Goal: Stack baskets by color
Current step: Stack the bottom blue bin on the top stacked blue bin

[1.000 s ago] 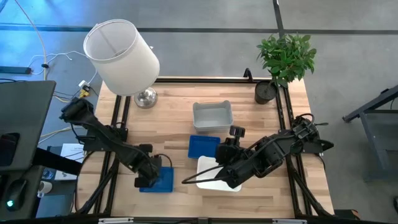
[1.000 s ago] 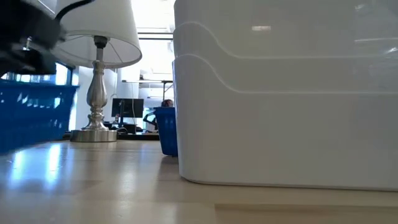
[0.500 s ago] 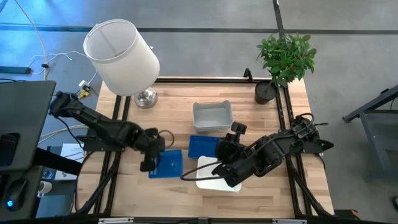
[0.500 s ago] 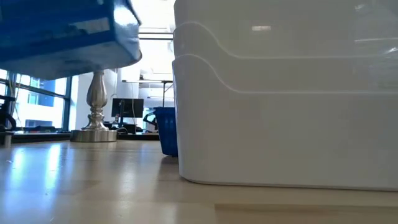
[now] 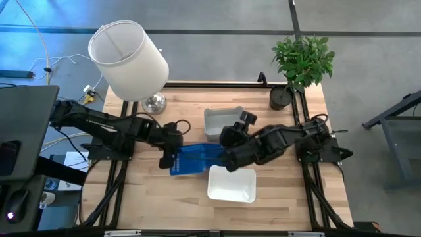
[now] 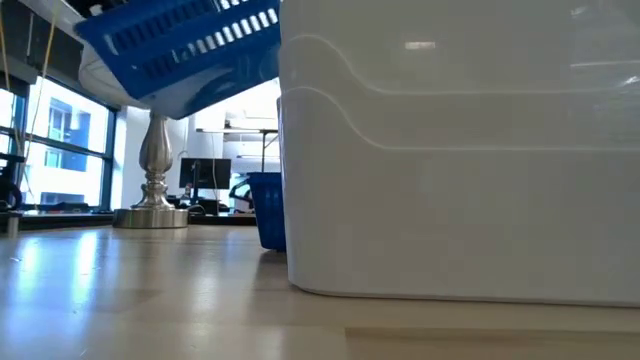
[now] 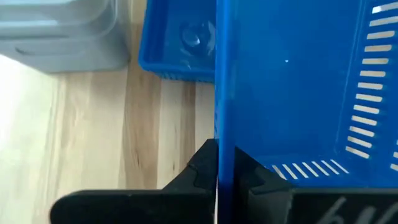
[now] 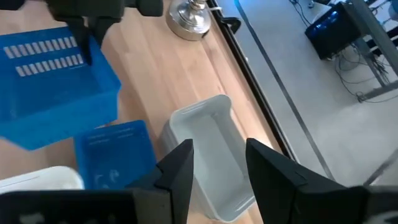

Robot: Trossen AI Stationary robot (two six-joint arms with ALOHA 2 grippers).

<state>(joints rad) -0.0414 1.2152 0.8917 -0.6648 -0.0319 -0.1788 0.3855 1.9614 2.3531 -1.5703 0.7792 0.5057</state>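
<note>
My left gripper (image 5: 172,157) is shut on a perforated blue basket (image 5: 191,161) and holds it in the air, tilted, above the middle of the table; the low view shows it (image 6: 180,50) high at the left. Just beyond it a second blue basket (image 7: 180,43) rests on its base on the table. My right gripper (image 8: 217,174) hangs open high above the clear-grey basket (image 8: 205,155), with nothing between its fingers. The white baskets (image 5: 231,183), one nested in another, stand near the front edge. My left gripper pinches the rim of one side wall (image 7: 218,134) of the blue basket, close to a corner, with one finger inside the basket and one outside. The fingers slant down from the table's left. The basket is lifted clear of the table and tilted.
A table lamp with a white shade (image 5: 128,59) stands at the far left corner, and a potted plant (image 5: 302,59) at the far right. The white baskets (image 6: 460,150) fill most of the low view. Bare wood (image 5: 148,194) lies at the near left.
My left gripper has lifted the blue basket off the near left of the table. It has carried it up and toward the right and far side, next to the other blue basket, and the basket has tipped. My right gripper has swung from over the white baskets toward the far edge.
</note>
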